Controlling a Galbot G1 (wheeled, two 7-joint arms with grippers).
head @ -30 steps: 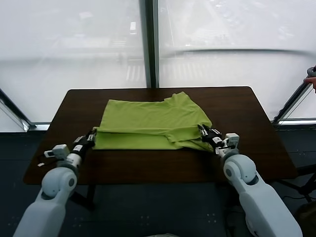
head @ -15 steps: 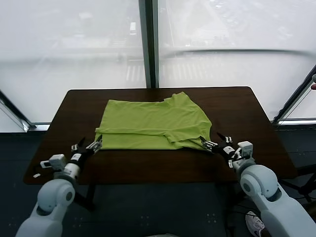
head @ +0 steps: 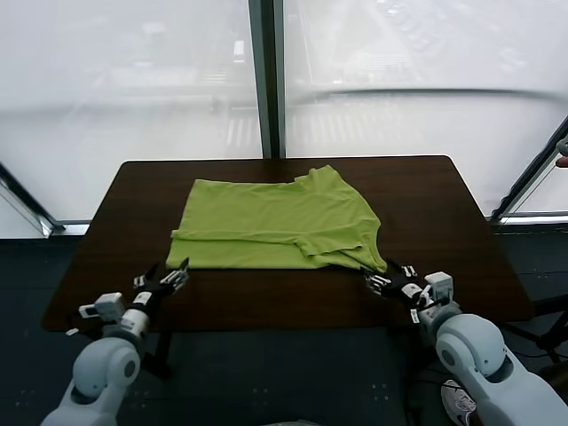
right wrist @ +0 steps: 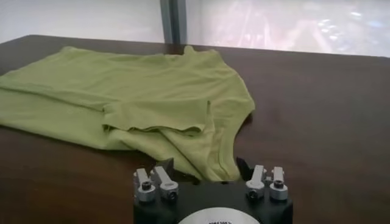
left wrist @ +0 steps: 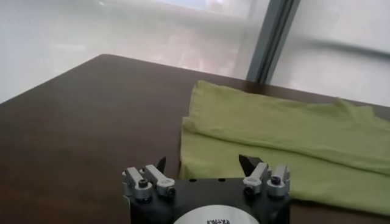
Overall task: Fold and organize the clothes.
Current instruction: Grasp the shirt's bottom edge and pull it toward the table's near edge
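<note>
Table (head: pixel 461 222) near edge bare | shirt (head: pixel 275 222) folded | left hand (head: pixel 169 277), right hand (head: pixel 383 282) open, empty

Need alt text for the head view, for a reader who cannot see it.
A lime-green T-shirt, partly folded, lies on a dark table before large windows. The left gripper and right gripper sit open and empty near the shirt's front corners.

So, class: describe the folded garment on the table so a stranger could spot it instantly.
Find the dark brown table before the big windows. On its middle lies the lime-green T-shirt, partly folded, a sleeve tucked over near the right gripper. It is the only bright, soft thing there; both grippers sit close to it.
</note>
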